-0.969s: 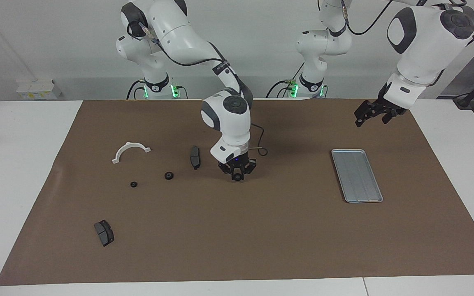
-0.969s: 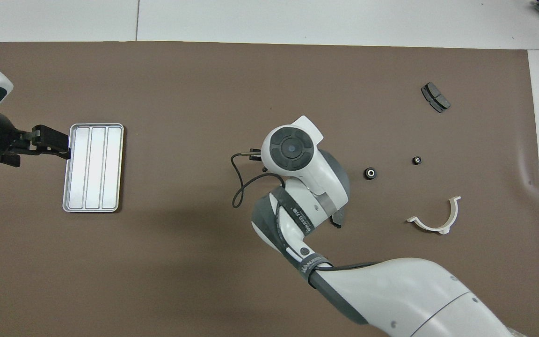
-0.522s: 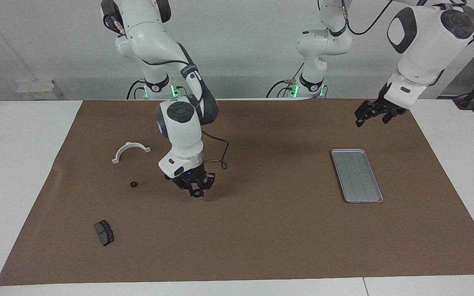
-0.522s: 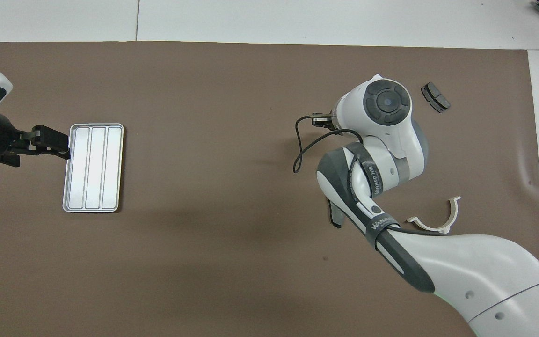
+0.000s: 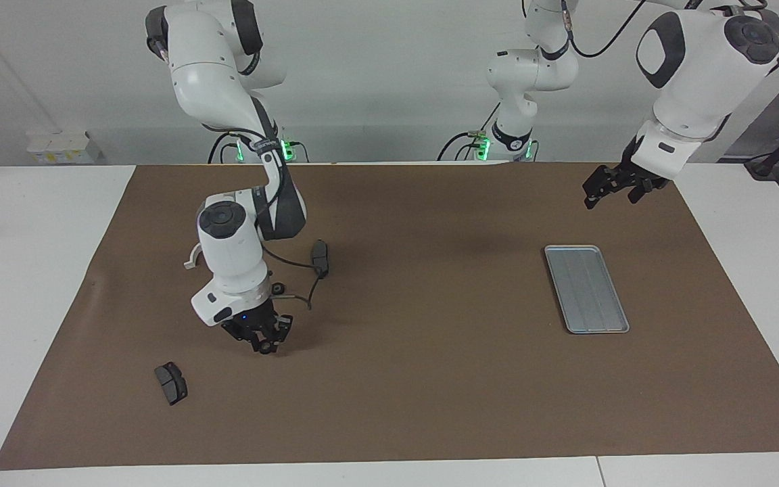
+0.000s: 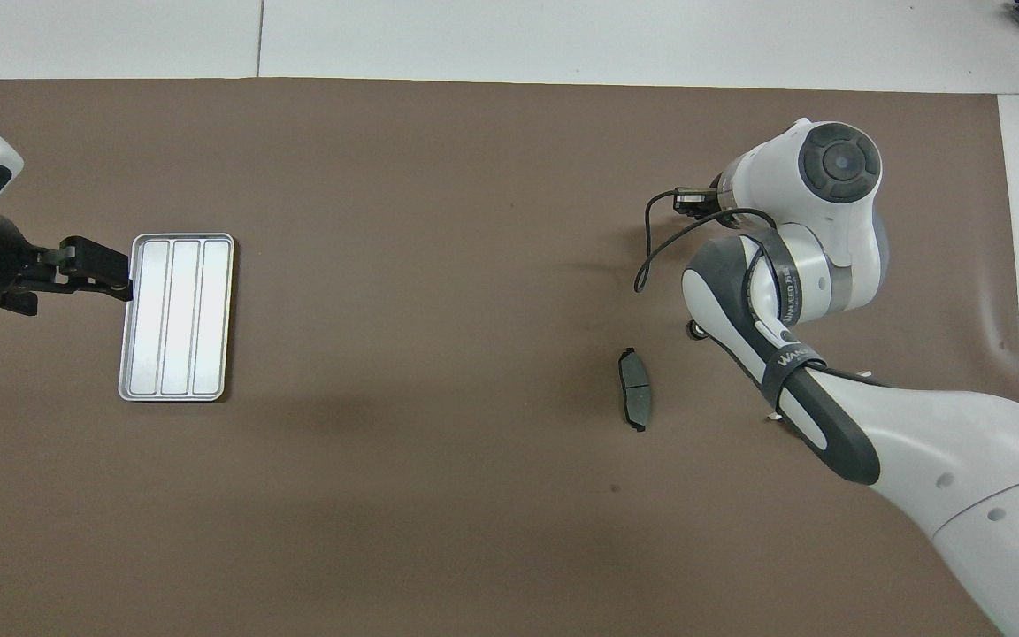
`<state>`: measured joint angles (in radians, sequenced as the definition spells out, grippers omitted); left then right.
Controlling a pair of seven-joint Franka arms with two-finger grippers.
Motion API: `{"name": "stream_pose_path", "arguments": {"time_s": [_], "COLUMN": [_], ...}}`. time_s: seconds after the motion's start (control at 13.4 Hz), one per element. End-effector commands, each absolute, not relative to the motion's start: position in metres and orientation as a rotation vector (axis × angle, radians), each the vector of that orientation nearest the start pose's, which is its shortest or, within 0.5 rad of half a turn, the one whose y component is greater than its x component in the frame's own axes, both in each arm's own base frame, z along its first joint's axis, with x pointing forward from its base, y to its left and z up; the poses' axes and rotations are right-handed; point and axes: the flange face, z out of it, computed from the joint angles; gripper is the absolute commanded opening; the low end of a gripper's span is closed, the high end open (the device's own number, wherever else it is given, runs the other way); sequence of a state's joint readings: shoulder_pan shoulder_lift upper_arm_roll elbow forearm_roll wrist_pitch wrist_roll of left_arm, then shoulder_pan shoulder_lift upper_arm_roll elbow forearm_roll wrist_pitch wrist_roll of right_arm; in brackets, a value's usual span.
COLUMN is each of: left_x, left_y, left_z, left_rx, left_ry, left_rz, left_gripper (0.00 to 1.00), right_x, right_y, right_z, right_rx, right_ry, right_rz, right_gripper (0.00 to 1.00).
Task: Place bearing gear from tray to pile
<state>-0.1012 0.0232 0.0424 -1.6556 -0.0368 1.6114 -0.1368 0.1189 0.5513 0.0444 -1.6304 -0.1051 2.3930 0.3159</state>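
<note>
White half-ring bracket (image 5: 190,258): mostly hidden by the right arm in the facing view, only one end showing; overhead, covered but for small slivers at the arm's edge. One small black gear (image 5: 279,289): partly hidden by the right arm's wrist in the facing view, only a sliver at the forearm overhead. Right gripper (image 5: 265,346): under its own wrist overhead; the small dark part between its fingertips is too small to identify.

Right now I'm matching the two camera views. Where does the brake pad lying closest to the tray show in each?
Facing view: brake pad, just above mid-height, toward the right arm's end.
Overhead view: brake pad, just below mid-height, same end.
Shared landmark: tray, toward the left arm's end.
</note>
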Motion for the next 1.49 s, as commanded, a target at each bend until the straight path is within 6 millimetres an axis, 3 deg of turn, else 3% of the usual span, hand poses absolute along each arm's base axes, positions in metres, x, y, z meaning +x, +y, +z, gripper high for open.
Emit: {"name": "stream_pose_path", "arguments": {"time_s": [0.0, 0.07, 0.15, 0.3, 0.37, 0.52, 0.67, 1.19, 1.42], "left_x": [0.551, 0.551, 0.551, 0.551, 0.551, 0.551, 0.551, 0.551, 0.551], "left_y": [-0.034, -0.034, -0.034, -0.034, -0.034, -0.034, -0.034, -0.035, -0.035], "left_z": [0.577, 0.577, 0.577, 0.577, 0.577, 0.577, 0.577, 0.577, 0.577], "left_rx": [-3.162, -3.162, -3.162, -3.162, -3.162, -3.162, -3.162, -3.162, -3.162], "left_ry": [-0.135, -0.135, -0.135, -0.135, -0.135, -0.135, -0.135, -0.133, -0.133], "left_rz": [0.099, 0.099, 0.099, 0.099, 0.099, 0.099, 0.099, 0.099, 0.099], "left_gripper": [1.0, 1.0, 1.0, 1.0, 1.0, 1.0, 1.0, 1.0, 1.0], "right_x": [0.714, 0.715, 0.715, 0.715, 0.715, 0.715, 0.708, 0.632, 0.599], "right_y": [0.091, 0.09, 0.09, 0.09, 0.09, 0.09, 0.088, 0.078, 0.049], "right_z": [0.32, 0.318, 0.318, 0.318, 0.32, 0.33, 0.364, 0.527, 0.578], "right_rx": [-3.098, -3.082, -3.079, -3.079, -3.078, -3.073, -3.07, -3.13, -3.155], "right_ry": [0.125, 0.149, 0.151, 0.147, 0.149, 0.157, 0.16, 0.168, 0.178], "right_rz": [-0.37, -0.368, -0.367, -0.369, -0.374, -0.394, -0.426, -0.306, -0.246], "right_gripper": [0.0, 0.0, 0.11, 0.84, 1.0, 1.0, 1.0, 1.0, 1.0]}}
